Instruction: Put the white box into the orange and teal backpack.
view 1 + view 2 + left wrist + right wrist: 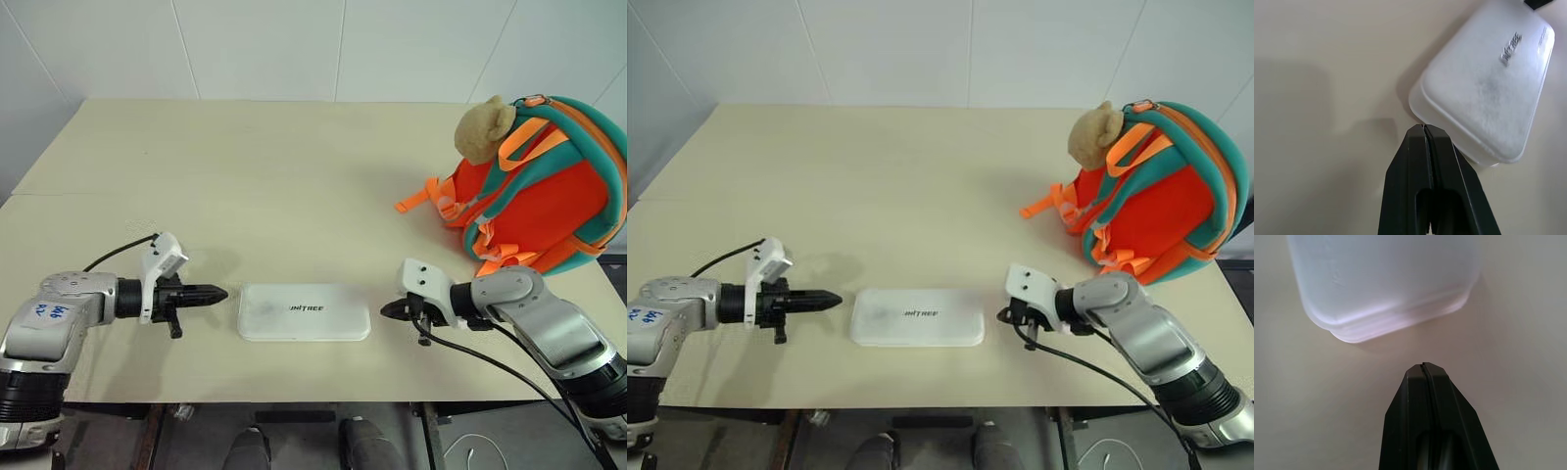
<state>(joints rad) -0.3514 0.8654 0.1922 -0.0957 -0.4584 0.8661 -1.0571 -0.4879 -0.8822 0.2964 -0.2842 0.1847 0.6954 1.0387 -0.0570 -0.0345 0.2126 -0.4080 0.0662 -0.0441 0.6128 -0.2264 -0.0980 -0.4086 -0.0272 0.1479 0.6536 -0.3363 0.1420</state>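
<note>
Two clenched hands flank the white box (304, 312) on the table (245, 176).
Left hand (217, 293) and right hand (386, 310) each point at one short end of the flat-lying box, just beside it, fingers pressed together, grasping nothing. The orange and teal backpack (549, 191) stands at the table's far right, well apart.

Pale beige table (245, 176), matte top, faint seam across its left side; white panelled wall (294, 44) behind
</note>
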